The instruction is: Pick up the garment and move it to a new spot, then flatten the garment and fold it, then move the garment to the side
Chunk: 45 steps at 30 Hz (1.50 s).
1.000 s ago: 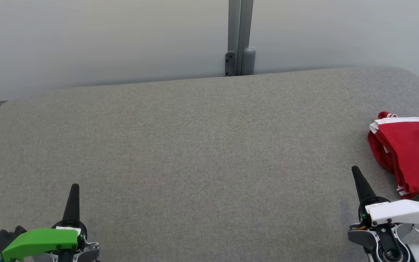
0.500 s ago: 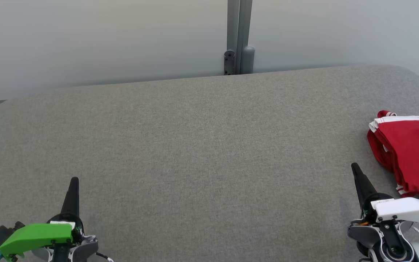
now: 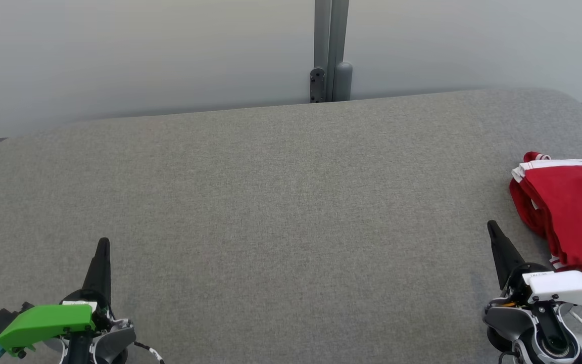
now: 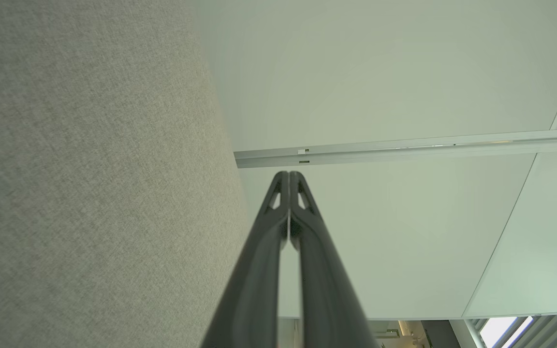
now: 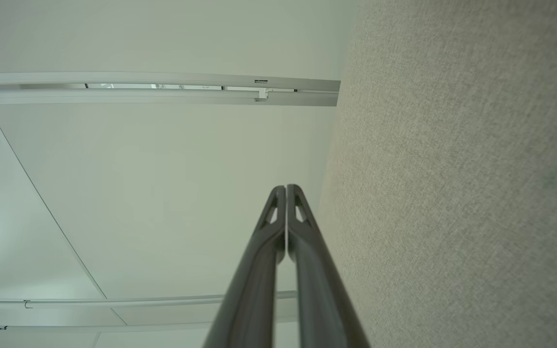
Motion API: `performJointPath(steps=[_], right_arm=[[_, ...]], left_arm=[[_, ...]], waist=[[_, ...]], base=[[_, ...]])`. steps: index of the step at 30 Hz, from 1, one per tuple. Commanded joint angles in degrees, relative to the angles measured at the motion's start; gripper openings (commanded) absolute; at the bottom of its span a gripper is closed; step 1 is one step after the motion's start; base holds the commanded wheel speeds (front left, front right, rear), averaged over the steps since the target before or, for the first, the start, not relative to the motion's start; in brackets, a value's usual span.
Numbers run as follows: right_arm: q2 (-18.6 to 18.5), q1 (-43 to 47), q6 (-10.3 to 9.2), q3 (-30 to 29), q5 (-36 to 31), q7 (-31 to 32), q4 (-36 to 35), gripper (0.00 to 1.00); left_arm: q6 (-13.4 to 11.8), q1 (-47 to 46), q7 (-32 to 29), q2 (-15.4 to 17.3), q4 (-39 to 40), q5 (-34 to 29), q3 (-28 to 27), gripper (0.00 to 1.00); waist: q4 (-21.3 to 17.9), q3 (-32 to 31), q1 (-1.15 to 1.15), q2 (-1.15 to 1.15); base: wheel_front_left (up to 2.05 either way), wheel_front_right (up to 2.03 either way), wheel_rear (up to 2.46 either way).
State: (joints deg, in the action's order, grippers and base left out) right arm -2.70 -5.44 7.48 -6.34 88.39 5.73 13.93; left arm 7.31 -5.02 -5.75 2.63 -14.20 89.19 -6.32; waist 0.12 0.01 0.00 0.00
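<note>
The garment [image 3: 571, 210] is red with white trim, folded into a compact stack at the right edge of the grey cloth-covered table [image 3: 281, 202]. My right gripper [image 3: 493, 231] stands just left of the garment near the front edge, apart from it, shut with nothing held; in the right wrist view its tips [image 5: 285, 189] meet. My left gripper [image 3: 103, 246] sits at the front left, far from the garment, also shut and empty; the left wrist view has its tips [image 4: 288, 175] pressed together.
A pale wall with a grey vertical post [image 3: 330, 50] runs behind the table's far edge. The table's corners are rounded. Both wrist views look along the table surface toward the wall panels.
Both grippers have crept a little forward, up the head view, still shut. The garment has not moved.
</note>
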Motion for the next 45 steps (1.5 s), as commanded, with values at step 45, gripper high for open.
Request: performJointPath(steps=[45], right_arm=[[-0.31, -1.01, 0.02, -0.27, 4.2, 1.01, 0.16, 0.0]], left_arm=[[0.31, -1.63, -0.98, 0.43, 0.21, 3.23, -0.29, 0.0]], waist=[[-0.12, 0.17, 0.0, 0.0]], base=[[0.0, 0.0, 0.0]])
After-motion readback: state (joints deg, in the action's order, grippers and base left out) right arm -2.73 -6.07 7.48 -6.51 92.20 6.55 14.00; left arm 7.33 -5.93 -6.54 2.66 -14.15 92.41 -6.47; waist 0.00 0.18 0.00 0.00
